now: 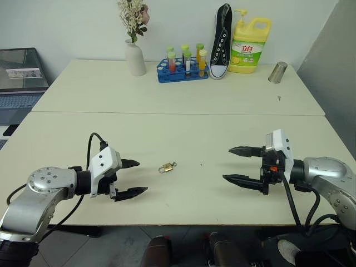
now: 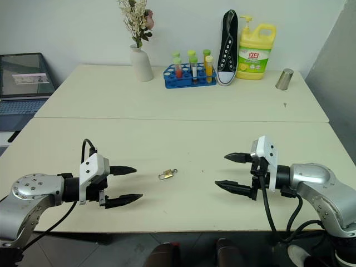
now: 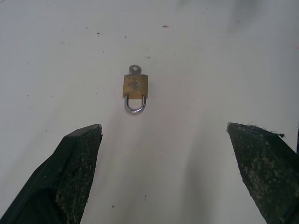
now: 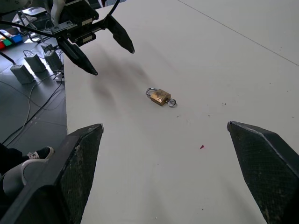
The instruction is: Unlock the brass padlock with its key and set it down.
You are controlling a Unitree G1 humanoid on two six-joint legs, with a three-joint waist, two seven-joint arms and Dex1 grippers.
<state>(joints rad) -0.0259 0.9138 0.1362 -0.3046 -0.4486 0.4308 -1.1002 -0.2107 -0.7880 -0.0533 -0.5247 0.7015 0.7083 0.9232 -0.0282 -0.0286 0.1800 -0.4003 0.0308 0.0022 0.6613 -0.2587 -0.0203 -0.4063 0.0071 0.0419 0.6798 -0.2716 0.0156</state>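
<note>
Black fingers of the left gripper are spread wide and hold nothing, above the near part of the table, on the left. The right gripper is likewise held wide apart and empty on the right side, its tips pointed toward the left gripper. Between the two grippers, nearer the left one and apart from both, the padlock is seen lying flat on the pale tabletop. In the left wrist view the brass body is seen with its silvery shackle turned toward that gripper, and the key is seen as a small silvery ring at the opposite end of the body, touching it; whether it is seated in the lock cannot be told. In the right wrist view the padlock lies between that gripper's fingers and the left gripper beyond it. A seam across the table is seen farther back. Along the far edge a white vase with dried flowers stands to the left, a blue rack of coloured tubes is set beside it, then a black sneaker stood on end against the wall, a yellow detergent bottle, and a metal cup further right. A laptop is seen off the table's left side.
</note>
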